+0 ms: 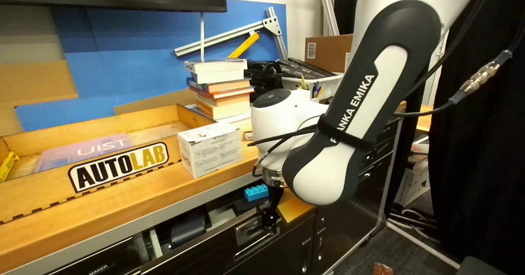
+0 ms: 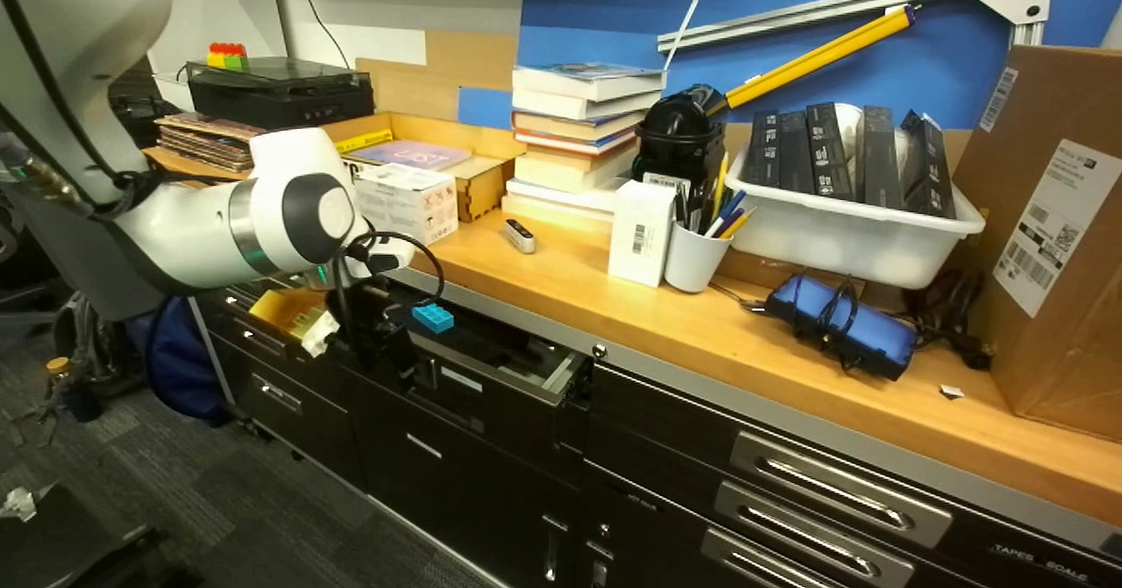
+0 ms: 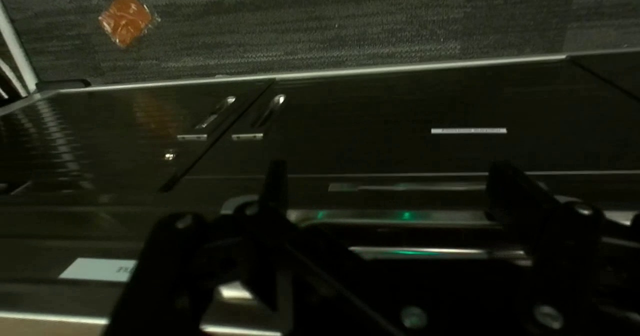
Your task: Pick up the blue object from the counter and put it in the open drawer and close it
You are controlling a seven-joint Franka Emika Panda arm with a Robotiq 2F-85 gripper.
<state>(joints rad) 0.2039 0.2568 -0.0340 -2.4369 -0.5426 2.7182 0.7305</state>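
The blue object, a small light-blue studded block [image 1: 256, 192], lies inside the open drawer and also shows in an exterior view [image 2: 433, 317]. The drawer [image 2: 513, 408] is pulled part-way out below the wooden counter [image 1: 123, 201], which also shows in an exterior view [image 2: 561, 294]. My gripper [image 1: 269, 219] is low at the outer side of the drawer front, beside its silver handle; it is dark in an exterior view [image 2: 399, 364]. In the wrist view my gripper [image 3: 387, 188] has its fingers wide apart, with the bar handle [image 3: 390, 217] showing between them. The block is not visible in the wrist view.
A white carton [image 1: 211, 148] stands near the counter edge. A dark item [image 1: 188, 229] lies in the drawer. An orange plate [image 1: 294, 207] shows beside the gripper. Closed drawers with handles [image 2: 837, 492] adjoin. A white box [image 2: 638, 233] and pen cup [image 2: 695, 259] stand on the counter.
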